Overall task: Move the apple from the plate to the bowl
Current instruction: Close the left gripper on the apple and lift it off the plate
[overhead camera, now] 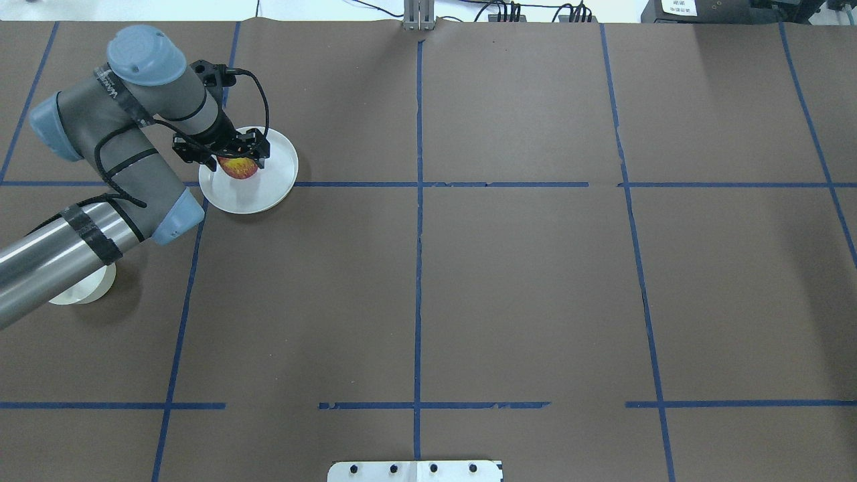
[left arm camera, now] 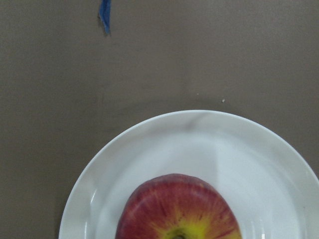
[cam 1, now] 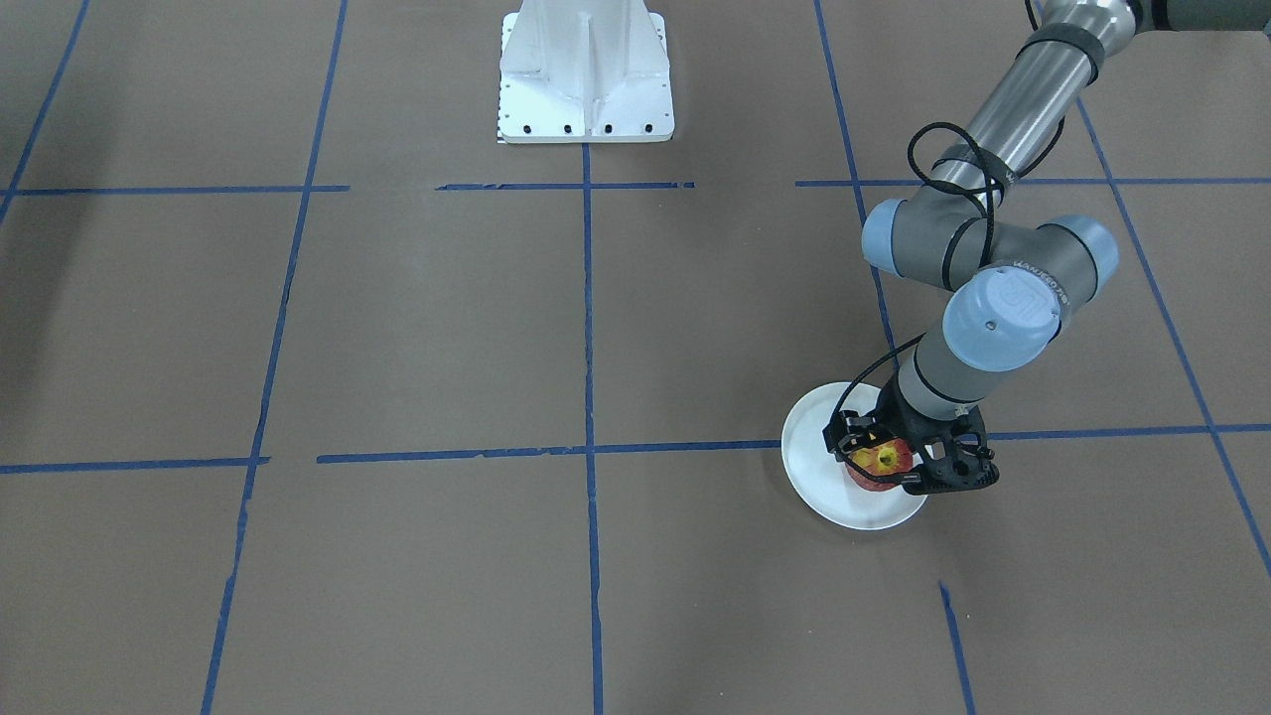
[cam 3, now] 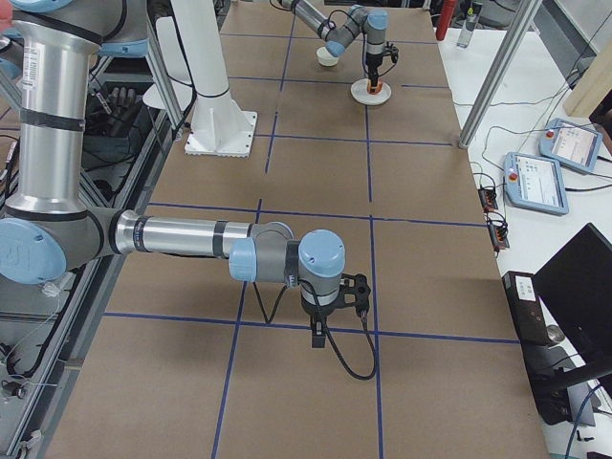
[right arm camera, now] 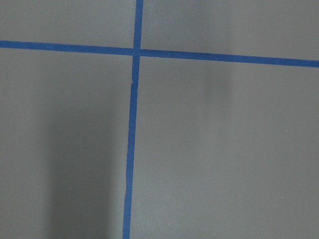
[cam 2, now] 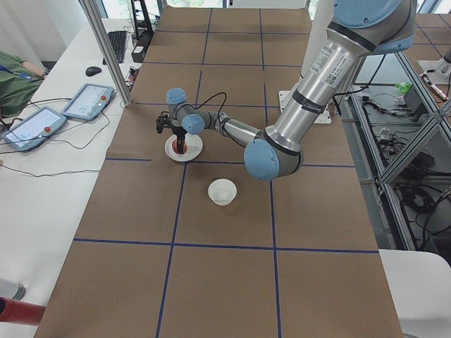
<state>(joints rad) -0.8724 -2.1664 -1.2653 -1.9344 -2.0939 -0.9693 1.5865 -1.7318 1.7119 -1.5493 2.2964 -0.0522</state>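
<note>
The red apple [cam 1: 880,461] with a yellow patch lies on the flat white plate [cam 1: 809,437] at the table's left side. My left gripper [cam 1: 882,469] is down over it, one finger at each side, still open and just starting to close. The apple rests on the plate. The overhead view shows the gripper [overhead camera: 234,161], the apple [overhead camera: 239,169] and the plate [overhead camera: 268,189]. The left wrist view shows the apple [left arm camera: 175,209] on the plate [left arm camera: 199,144]. The small cream-white bowl [cam 2: 223,191] stands nearer the robot, half hidden under my left arm overhead [overhead camera: 80,293]. My right gripper [cam 3: 330,320] hangs over bare table; I cannot tell its state.
The white robot base [cam 1: 586,74] stands at mid-table on the robot's side. Blue tape lines [overhead camera: 418,201] cross the brown table cover. Tablets and cables [cam 2: 84,102] lie on the white bench beyond the far edge.
</note>
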